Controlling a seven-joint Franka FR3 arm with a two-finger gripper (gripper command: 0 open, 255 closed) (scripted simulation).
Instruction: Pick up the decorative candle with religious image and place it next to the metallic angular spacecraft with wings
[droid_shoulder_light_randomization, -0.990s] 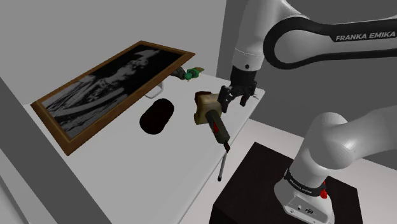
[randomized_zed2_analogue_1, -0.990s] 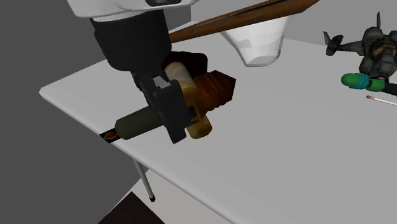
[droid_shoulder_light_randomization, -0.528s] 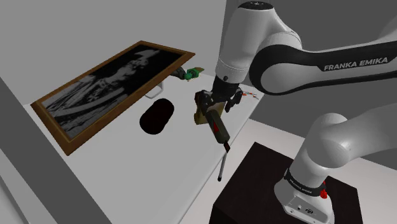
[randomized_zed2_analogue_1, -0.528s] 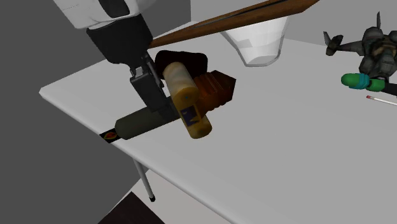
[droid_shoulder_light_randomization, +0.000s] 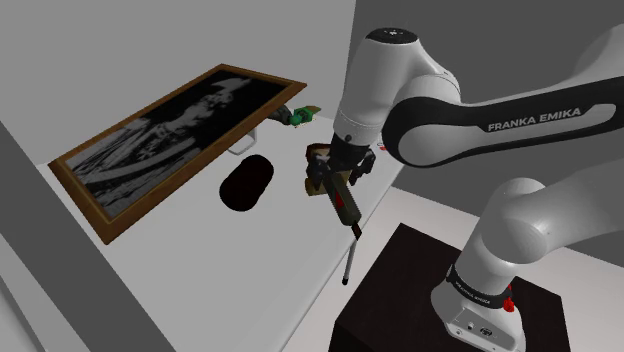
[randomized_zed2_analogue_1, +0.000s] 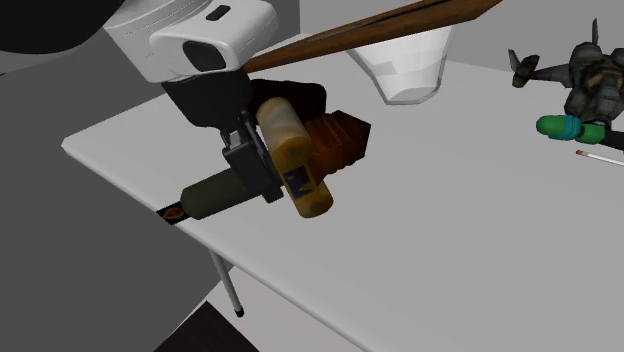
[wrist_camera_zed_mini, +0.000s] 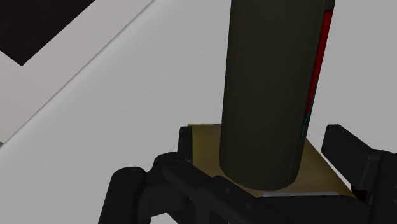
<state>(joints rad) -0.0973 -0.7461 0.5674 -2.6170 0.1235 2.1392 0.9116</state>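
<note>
The candle (randomized_zed2_analogue_1: 293, 150) is a tan cylinder with a small blue picture on its side, lying on the white table (randomized_zed2_analogue_1: 420, 240) near its edge. My black gripper (randomized_zed2_analogue_1: 280, 165) is down over the candle (droid_shoulder_light_randomization: 318, 161), open, with one finger (randomized_zed2_analogue_1: 257, 167) against its near side. In the wrist view the tan candle (wrist_camera_zed_mini: 207, 143) lies between the two spread fingers (wrist_camera_zed_mini: 353, 159); contact is unclear. The angular winged spacecraft (randomized_zed2_analogue_1: 590, 72) sits far along the table, at the back in the shoulder view (droid_shoulder_light_randomization: 300, 113).
A dark olive cylinder with a red stripe (randomized_zed2_analogue_1: 212, 193) is part of the candle and overhangs the table edge. A brown ridged object (randomized_zed2_analogue_1: 338, 140), a white cup (randomized_zed2_analogue_1: 405, 62), a green piece (randomized_zed2_analogue_1: 568, 127), a black lump (droid_shoulder_light_randomization: 247, 181) and a large framed picture (droid_shoulder_light_randomization: 165, 135) also occupy the table.
The arm has slightly shifted and turned the gripper, already down at the candle, fingers now straddling it. The candle and the other objects have not moved.
</note>
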